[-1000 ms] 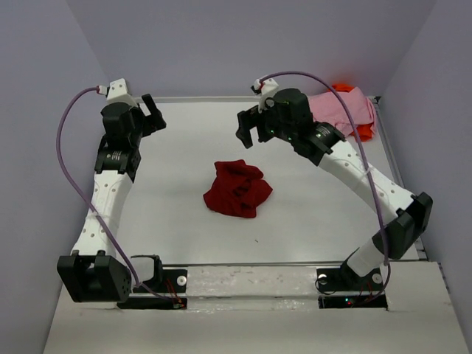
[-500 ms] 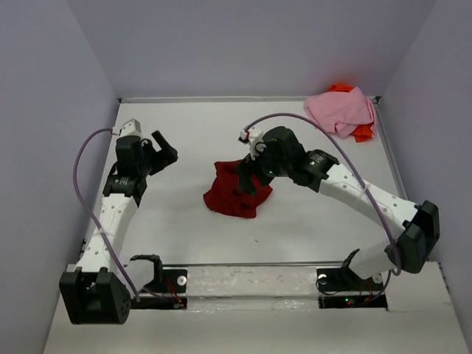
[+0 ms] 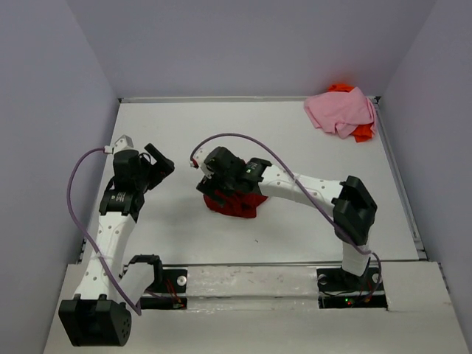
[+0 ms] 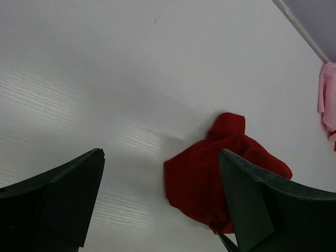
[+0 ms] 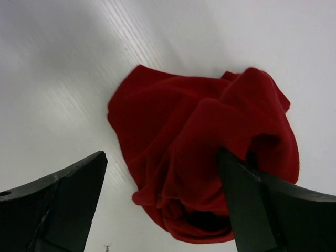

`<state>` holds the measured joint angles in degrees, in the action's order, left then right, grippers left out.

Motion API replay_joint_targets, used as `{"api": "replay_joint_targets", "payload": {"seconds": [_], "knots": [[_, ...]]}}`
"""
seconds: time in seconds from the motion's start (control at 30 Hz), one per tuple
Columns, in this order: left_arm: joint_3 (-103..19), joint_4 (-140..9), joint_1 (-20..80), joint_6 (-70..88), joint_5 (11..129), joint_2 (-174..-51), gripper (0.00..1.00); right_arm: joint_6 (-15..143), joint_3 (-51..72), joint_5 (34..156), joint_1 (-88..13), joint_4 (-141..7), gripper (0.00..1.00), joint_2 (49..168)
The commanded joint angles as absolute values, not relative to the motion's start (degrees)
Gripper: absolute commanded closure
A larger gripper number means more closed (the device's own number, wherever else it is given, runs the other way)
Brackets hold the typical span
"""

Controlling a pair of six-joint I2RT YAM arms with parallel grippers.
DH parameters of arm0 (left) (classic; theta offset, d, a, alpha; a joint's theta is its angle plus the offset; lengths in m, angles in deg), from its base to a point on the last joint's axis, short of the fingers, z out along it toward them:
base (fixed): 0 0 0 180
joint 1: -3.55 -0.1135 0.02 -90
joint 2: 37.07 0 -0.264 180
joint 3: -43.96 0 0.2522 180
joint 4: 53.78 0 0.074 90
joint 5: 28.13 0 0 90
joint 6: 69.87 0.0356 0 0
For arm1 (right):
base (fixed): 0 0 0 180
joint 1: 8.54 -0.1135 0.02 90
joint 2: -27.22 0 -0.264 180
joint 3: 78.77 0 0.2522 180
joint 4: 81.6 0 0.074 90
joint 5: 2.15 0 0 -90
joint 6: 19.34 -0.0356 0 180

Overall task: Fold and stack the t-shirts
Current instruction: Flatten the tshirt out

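Dark red tee (image 3: pixel 240 207) is a crumpled wad mid-bench (image 3: pixel 184 125). R pincer (image 5: pixel 160 157) sits right over it, jaws apart, nothing clamped; both jaws are still above the folds. L pincer (image 4: pixel 160 155) also apart, near the tee's left, not touching. Pink tee (image 3: pixel 341 110) lies over orange tee (image 3: pixel 361 133), well apart, far-right of the red tee. Risk: closing here bites several layers, so it lifts as a lump and won't spread for folding.

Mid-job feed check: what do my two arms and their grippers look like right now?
The left arm and right arm are both white tapered links with black joint housings. A lilac left cable and a matching right cable loop from wrist towards base. The left gripper and right gripper have dark, matte, wedge-shaped fingers.
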<state>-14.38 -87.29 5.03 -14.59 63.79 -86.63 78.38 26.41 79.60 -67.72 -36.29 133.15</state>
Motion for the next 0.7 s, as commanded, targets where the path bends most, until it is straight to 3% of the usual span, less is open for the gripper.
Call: {"api": "replay_joint_targets", "payload": {"seconds": [0.0,0.13,0.17,0.2,0.23,0.4,0.57,0.67], "knots": [[-14.1,-85.7,5.0,-14.8,66.0,-87.3,0.01,80.8,28.0,71.5,-67.1,-34.6,0.13,135.5],[-13.7,-84.2,5.0,-13.3,66.7,-87.0,0.01,82.3,28.9,64.2,-66.5,-34.7,0.35,140.3],[-13.4,-83.6,5.0,-12.7,67.1,-87.1,0.01,82.3,29.4,63.6,-66.5,-35.5,0.59,140.6],[-13.1,-83.1,5.0,-12.7,67.1,-87.1,0.01,82.3,29.4,63.6,-65.7,-35.6,0.59,140.9],[-12.9,-82.4,5.0,-11.9,68.8,-87.2,0.01,81.8,30.8,62.6,-65.1,-35.8,1.00,140.7],[-8.5,-73.3,5.0,-10.5,78.9,-87.3,0.01,80.5,36.4,65.3,-65.1,-36.2,1.00,135.6],[-6.2,-65.8,5.0,-12.3,82.5,-90.7,0.01,74.8,40.4,72.4,-64.5,-36.8,1.00,128.3],[-6.2,-63.0,5.1,-13.4,83.3,-93.1,0.01,71.7,43.4,69.9,-64.5,-37.3,1.00,125.4]]}}
